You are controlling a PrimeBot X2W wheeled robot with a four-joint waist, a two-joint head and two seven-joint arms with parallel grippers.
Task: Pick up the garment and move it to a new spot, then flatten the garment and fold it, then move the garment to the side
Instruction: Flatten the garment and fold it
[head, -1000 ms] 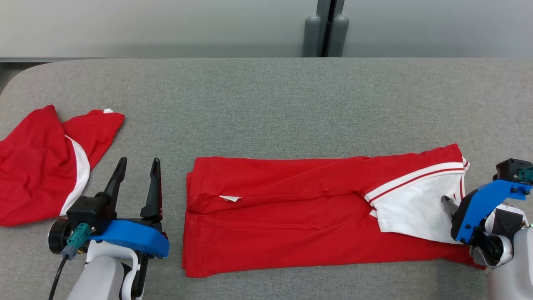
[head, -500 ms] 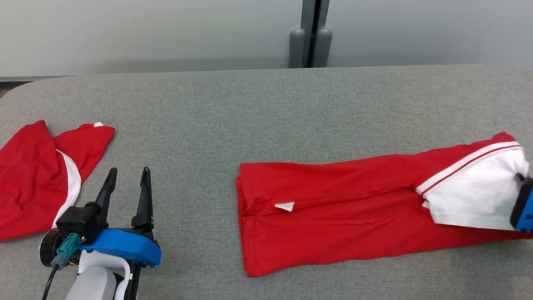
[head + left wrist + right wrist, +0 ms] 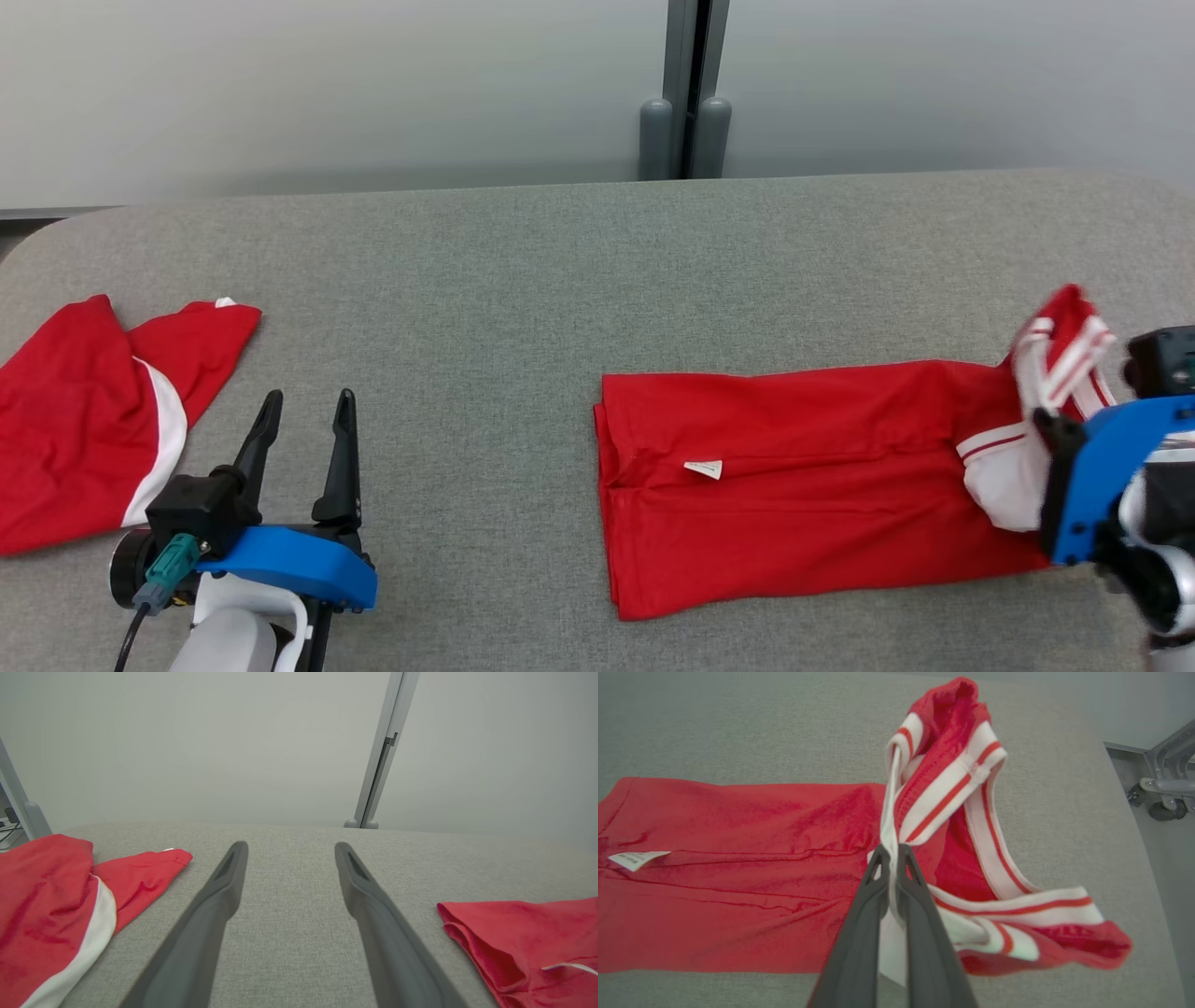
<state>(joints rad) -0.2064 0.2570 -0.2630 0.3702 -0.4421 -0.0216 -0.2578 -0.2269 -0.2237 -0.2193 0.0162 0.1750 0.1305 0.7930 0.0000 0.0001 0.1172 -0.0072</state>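
my right pincer (image 3: 892, 851) is pressed together on the white striped edge (image 3: 943, 798) of the red folded cloth garment (image 3: 738, 858). the edge is pinched right between its tips. it bunches up just past them, lifted off the table. i think i hold it at this end because one pinch here lets me fold this end back over the rest.

the rest of the garment lies flat on the grey fabric table (image 3: 560, 280). it runs from the right pincer out toward my left pincer (image 3: 308, 406). a small white label (image 3: 702, 469) sits on top of it, well apart from the tips that hold the edge.

my left pincer has its two fingers wide apart with nothing between them. it rests low by bare table, between the two cloths, and touches neither one. i guess it is parked there so it is out of the way of the fold.

on the other side of the left pincer, away from the held garment, lies a second crumpled red and white garment (image 3: 75, 420). it is loose, not folded.

the thing that carries stuff here is the table. two garments lie on it, well apart, and the folded one is the one i must fold further.

farthest out, past both pincers, a grey upright post (image 3: 686, 93) stands behind the table against a pale wall (image 3: 280, 93).
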